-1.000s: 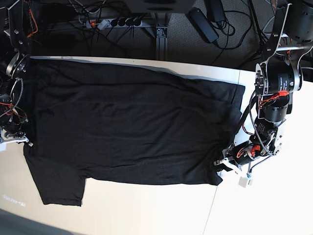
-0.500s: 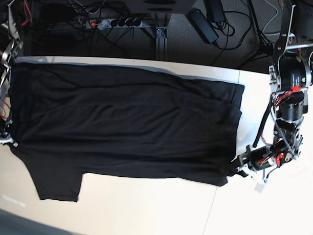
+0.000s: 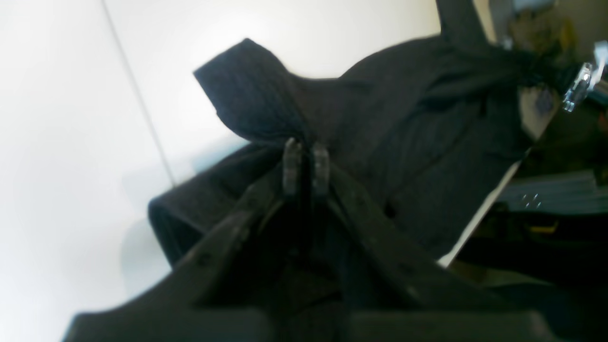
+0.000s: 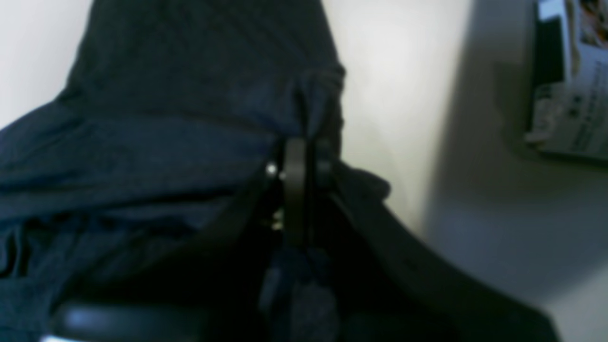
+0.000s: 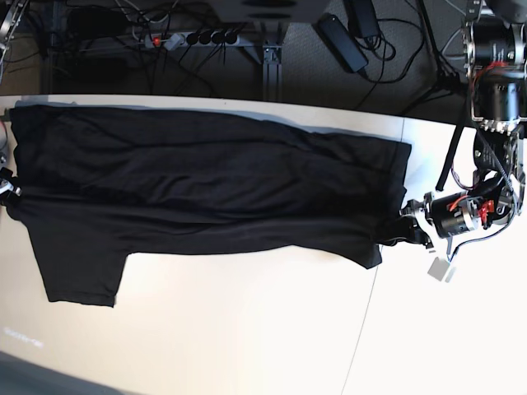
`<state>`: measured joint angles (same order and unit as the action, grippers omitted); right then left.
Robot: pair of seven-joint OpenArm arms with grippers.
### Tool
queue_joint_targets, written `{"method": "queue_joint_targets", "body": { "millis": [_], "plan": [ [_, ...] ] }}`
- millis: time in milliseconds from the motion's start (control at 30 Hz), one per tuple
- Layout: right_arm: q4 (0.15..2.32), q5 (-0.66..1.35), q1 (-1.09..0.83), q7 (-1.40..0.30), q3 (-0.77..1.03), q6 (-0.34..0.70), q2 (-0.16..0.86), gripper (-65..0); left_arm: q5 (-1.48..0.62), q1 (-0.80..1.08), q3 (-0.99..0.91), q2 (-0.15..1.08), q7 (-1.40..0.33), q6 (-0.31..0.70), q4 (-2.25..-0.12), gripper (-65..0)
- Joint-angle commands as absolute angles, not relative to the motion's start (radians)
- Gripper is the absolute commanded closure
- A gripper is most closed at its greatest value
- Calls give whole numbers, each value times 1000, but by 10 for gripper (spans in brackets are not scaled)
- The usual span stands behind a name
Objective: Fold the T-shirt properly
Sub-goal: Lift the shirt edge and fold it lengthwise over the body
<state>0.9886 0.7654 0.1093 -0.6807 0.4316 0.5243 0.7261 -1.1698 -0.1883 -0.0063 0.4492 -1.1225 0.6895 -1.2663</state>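
Observation:
The black T-shirt (image 5: 206, 181) lies stretched lengthwise across the white table (image 5: 247, 329). One sleeve (image 5: 78, 267) hangs toward the near edge at the left. My left gripper (image 5: 402, 231), at the right in the base view, is shut on the hem corner. In the left wrist view its fingertips (image 3: 306, 161) pinch a raised fold of the T-shirt (image 3: 427, 142). My right gripper (image 5: 8, 191), at the far left edge, is shut on bunched T-shirt fabric (image 4: 190, 71), and its closed tips (image 4: 304, 164) are visible. No neck band shows.
Behind the table's far edge lie a power strip (image 5: 193, 37), a black adapter (image 5: 342, 41) and tangled cables. A table seam (image 5: 362, 329) runs down the right side. A small white tag (image 5: 440, 270) dangles below the left arm.
Both grippers moved apart and then toward the far edge. They drew the shirt's near edge up and pulled the cloth taut. The sleeve shifted left and farther back.

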Motion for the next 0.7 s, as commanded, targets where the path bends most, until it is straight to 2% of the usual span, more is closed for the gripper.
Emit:
{"method": "queue_joint_targets", "body": {
  "millis": [0, 167, 300, 333, 400, 433, 467, 667],
  "plan": [
    [1011, 778, 109, -659, 442, 591, 768, 0, -1192, -194, -12, 471, -1107, 698, -1307, 0],
    [1012, 757, 73, -664, 452, 591, 771, 0, -1189, -155, -12, 482, -1103, 698, -1331, 0],
    [1011, 656, 71, -686, 452, 588, 761, 0, -1189, -152, -12, 482, -1103, 698, -1331, 0],
    [1011, 650, 71, -686, 452, 587, 762, -77, -1189, -152, -12, 482, -1098, 698, -1331, 0],
    [1011, 651, 72, -685, 453, 579, 768, -287, -1189, -152, -12, 482, -1095, 698, -1331, 0],
    [1011, 651, 72, -681, 454, 579, 771, -359, -1188, -152, -12, 482, -1096, 698, -1331, 0],
    [1012, 651, 73, -675, 460, 579, 775, -393, -1185, -152, -12, 482, -1097, 698, -1331, 0],
    [1010, 640, 124, -598, 508, 576, 773, -398, -1169, -149, -12, 482, -1098, 698, -1332, 0]
  ]
}}
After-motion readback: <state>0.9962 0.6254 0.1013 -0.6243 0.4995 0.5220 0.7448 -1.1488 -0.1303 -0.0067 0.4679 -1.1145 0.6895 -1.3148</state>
